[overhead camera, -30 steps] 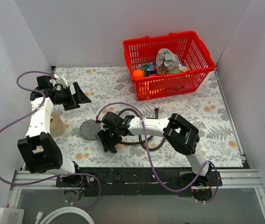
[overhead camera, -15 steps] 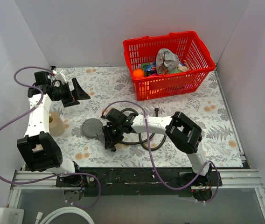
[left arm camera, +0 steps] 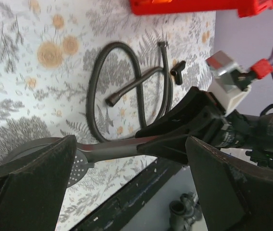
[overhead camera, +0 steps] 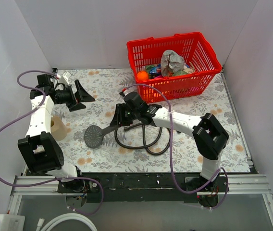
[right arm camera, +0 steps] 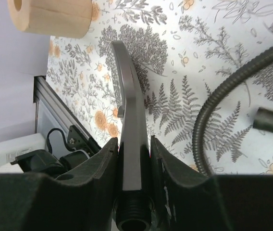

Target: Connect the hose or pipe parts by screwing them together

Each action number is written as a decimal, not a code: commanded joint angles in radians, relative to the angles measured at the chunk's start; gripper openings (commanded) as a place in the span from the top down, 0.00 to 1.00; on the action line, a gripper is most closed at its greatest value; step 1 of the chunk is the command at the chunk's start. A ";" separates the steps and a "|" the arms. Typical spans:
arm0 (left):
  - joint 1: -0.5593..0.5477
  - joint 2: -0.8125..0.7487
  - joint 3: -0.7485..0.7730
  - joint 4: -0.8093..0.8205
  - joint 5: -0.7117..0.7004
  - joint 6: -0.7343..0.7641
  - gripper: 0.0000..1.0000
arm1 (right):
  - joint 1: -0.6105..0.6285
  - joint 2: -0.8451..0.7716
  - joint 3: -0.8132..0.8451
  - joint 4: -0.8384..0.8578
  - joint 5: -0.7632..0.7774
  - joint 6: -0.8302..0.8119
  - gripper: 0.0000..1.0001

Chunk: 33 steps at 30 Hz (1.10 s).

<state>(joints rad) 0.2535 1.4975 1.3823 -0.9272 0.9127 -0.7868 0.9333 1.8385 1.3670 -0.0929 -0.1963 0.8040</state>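
My right gripper [overhead camera: 120,119] is shut on the straight handle of the grey shower head [overhead camera: 94,137]. The round disc points toward the front left, low over the floral cloth. In the right wrist view the handle [right arm camera: 129,110] runs between the fingers [right arm camera: 103,168], and its threaded end [right arm camera: 134,211] sticks out behind them. The black hose [overhead camera: 143,140] lies looped on the cloth just right of the gripper, with one free end [right arm camera: 271,120] nearby. My left gripper [overhead camera: 79,93] hangs open and empty at the back left, looking down on the shower head [left arm camera: 76,163] and hose [left arm camera: 98,91].
A red basket [overhead camera: 208,72] with mixed items stands at the back right. A wooden roll [overhead camera: 57,127] sits by the left wall. A small black part [overhead camera: 161,114] lies beside the hose. White walls close in the table on three sides.
The right gripper closed on the shower head's handle and moved back and up with it. The head now sits tilted instead of flat. The left arm barely shifted.
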 commanded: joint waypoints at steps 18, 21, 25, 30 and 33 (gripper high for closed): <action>0.006 0.009 -0.069 -0.004 -0.020 0.101 0.02 | 0.103 -0.007 -0.063 -0.358 0.227 -0.236 0.42; 0.007 0.018 -0.052 -0.010 -0.008 0.097 0.02 | 0.153 -0.008 -0.072 -0.413 0.284 -0.267 0.39; 0.007 0.010 -0.042 -0.007 -0.003 0.095 0.02 | 0.185 -0.030 -0.109 -0.419 0.316 -0.272 0.35; 0.006 -0.003 -0.028 -0.024 -0.014 0.113 0.02 | 0.231 -0.055 -0.112 -0.436 0.339 -0.335 0.36; 0.007 -0.016 -0.035 -0.022 -0.017 0.113 0.02 | 0.277 -0.047 -0.059 -0.481 0.389 -0.353 0.36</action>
<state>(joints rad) 0.2535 1.5314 1.3140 -0.9421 0.8833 -0.6933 1.1614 1.8370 1.2476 -0.5140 0.1101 0.5060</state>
